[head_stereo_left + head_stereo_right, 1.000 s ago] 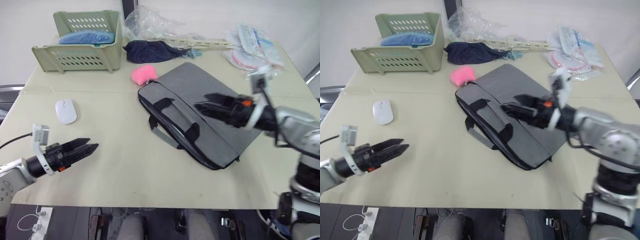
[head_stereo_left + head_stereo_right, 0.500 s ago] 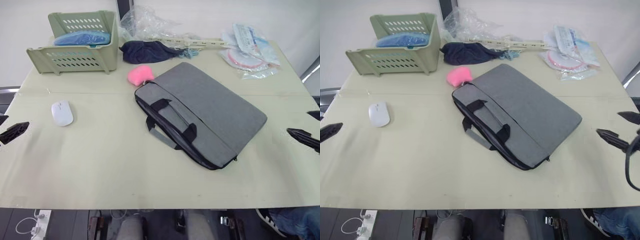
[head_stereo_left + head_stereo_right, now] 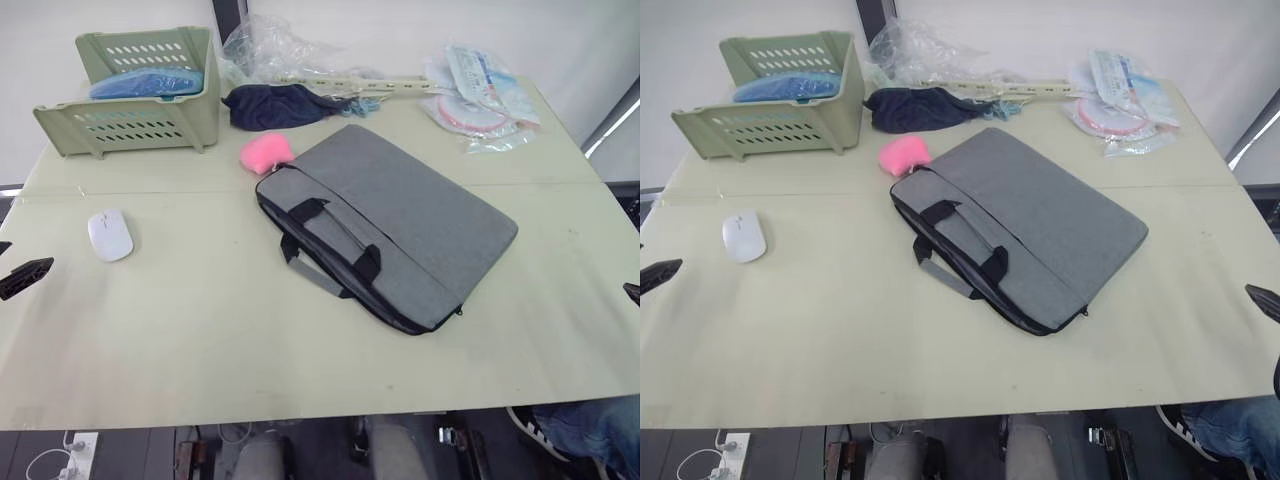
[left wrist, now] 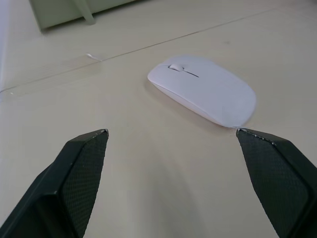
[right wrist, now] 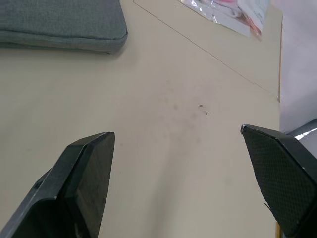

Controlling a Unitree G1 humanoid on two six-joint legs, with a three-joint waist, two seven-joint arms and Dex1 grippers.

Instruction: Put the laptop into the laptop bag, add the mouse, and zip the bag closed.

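Worktop (image 3: 200,340) is the biggest thing I see, pale beige, a seam running left to right across the far half. Laptop bag (image 3: 420,215) lies flat near centre, turned at an angle, grey fabric, black handles (image 3: 330,235) on its near-left edge, zipper trim along that same side; I can't tell if the zip is run shut. Laptop isn't something I can pick out.

Green basket (image 3: 125,90) sits at the far left with something blue inside. Clear plastic wrap (image 3: 265,45) and a dark navy cloth bundle (image 3: 275,105) lie at the far middle; packets in plastic (image 3: 480,90) at the far right. Pink plush (image 3: 265,153) is touching the bag's far-left corner.

Mouse (image 3: 109,235) lies on the left, well apart from the bag, upright on its base.

Left end effector (image 4: 171,136) hangs at the left edge, near side of the mouse, fingers wide apart, empty. Right end effector (image 5: 178,134) is at the right edge over bare worktop, fingers also spread, empty, the bag's corner (image 5: 99,34) beyond it.
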